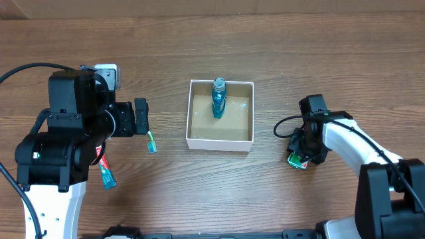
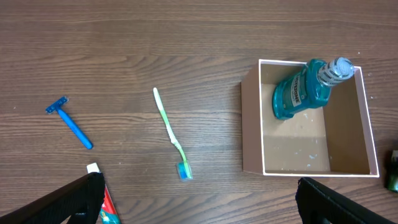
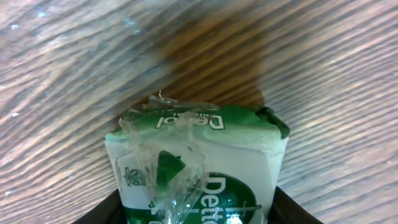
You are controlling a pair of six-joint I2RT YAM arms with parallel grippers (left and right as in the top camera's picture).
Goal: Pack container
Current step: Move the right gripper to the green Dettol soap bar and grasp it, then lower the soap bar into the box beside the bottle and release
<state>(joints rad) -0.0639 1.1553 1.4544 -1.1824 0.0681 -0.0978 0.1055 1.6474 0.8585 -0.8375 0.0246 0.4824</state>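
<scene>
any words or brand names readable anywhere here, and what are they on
"Dett": on the front of the green-and-white Dettol packet, right wrist view; the rest is cut off by the frame's lower edge.
"Dettol": upside down along the same packet's top end, partly creased.
Mouthwash bottle: there is print on its label, too blurred to read.
Toothpaste tube: its print is too small to read.

The table (image 1: 265,40) is dark wood-grain with a dull sheen. The container (image 2: 251,124) is matt cardboard, white outside and raw brown within. The mouthwash bottle (image 2: 298,93) is glossy translucent blue plastic. The soap packet (image 3: 199,155) wears crinkled, shiny film. The razor (image 2: 74,127) and toothbrush (image 2: 169,127) look like smooth plastic.
</scene>
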